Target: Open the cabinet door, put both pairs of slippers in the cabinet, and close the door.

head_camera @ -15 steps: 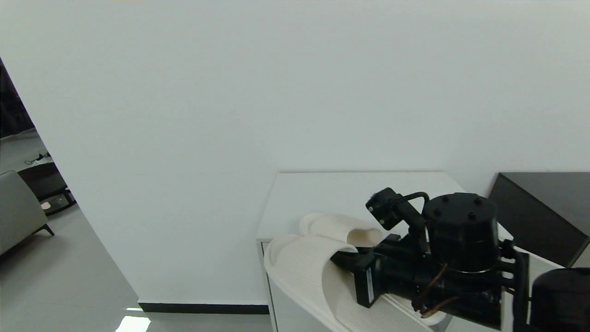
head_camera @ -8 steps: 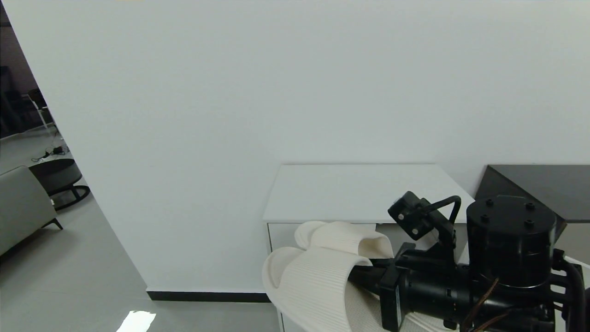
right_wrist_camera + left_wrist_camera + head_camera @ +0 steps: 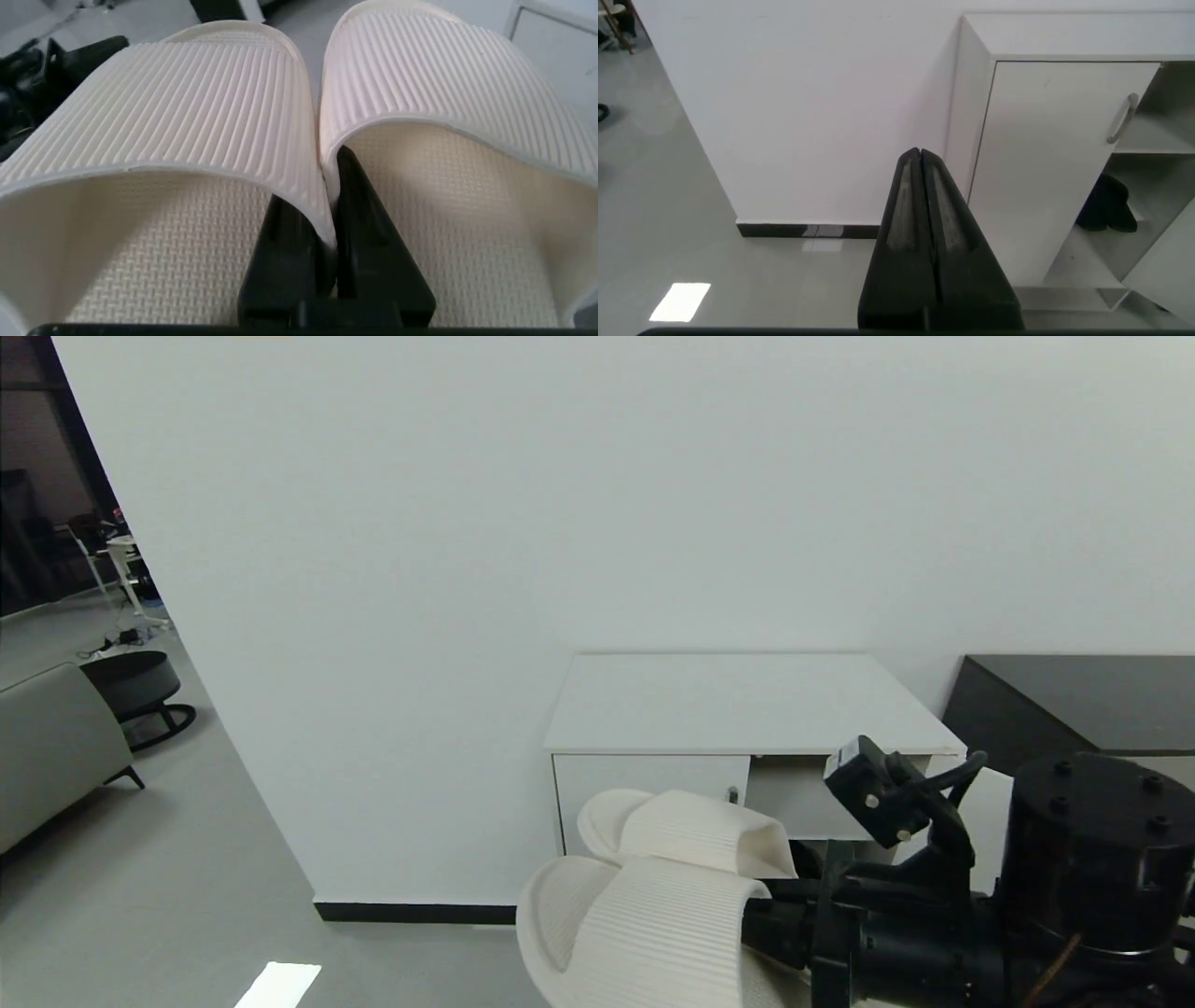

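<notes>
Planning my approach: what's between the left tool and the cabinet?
The stretch is bare: in the left wrist view, just floor lies between the left tool and the cabinet.

Grey floor (image 3: 140, 896) spreads below and left of the right jaws. White cabinet (image 3: 738, 705) stands on it against the wall, just beyond those jaws. Ahead of the left jaws: closed door (image 3: 1055, 159) with bar handle (image 3: 1122, 117), open bay beside it. Upper shelf (image 3: 1169, 138); lower shelf (image 3: 1078, 257) carries dark footwear (image 3: 1109, 205). Far left of the right jaws, grey sofa (image 3: 47, 747) and round black stand (image 3: 140, 686) sit on the floor.
</notes>
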You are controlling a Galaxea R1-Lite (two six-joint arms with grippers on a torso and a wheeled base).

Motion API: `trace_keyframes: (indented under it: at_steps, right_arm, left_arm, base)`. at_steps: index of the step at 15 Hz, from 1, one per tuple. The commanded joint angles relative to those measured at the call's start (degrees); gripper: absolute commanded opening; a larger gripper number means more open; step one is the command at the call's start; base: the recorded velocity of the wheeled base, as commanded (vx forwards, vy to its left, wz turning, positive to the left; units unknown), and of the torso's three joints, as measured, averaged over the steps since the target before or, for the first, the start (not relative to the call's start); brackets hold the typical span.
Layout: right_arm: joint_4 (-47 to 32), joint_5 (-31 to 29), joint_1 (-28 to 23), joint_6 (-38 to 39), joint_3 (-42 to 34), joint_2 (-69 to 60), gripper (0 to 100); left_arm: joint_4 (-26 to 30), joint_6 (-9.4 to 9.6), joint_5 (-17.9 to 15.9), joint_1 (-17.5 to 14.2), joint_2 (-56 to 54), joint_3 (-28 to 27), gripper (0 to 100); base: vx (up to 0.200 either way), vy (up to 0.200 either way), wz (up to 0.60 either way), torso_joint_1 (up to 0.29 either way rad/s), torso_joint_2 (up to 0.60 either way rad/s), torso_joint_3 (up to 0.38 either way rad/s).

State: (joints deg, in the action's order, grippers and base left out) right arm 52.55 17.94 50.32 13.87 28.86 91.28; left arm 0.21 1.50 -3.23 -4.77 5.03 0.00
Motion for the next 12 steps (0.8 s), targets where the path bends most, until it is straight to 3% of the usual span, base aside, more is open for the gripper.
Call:
trace_keyframes:
  at_steps: [1,4,12]
  right_arm:
    - [3.2,2.5,-0.8,-0.1,-3.5,0.1,0]
    - [3.4,5.2,-0.8,-0.1,-4.7,-0.3,0]
    - [3.4,7.2,-2.4,-3.9,-6.5,0.2,0]
  left_arm:
    - [0.0,-0.01,0.0,-0.1,0.1,0.0,0]
    - [0.0,-0.01,0.0,-0.1,0.1,0.0,0]
    - [0.1,-0.01,0.0,-0.1,0.1,0.0,0]
  base:
    - [0.0,0.0,0.0,0.0,0.0,0.0]
    - [0.0,0.0,0.0,0.0,0.0,0.0]
    - [0.0,-0.2,0.0,0.004,0.0,0.004]
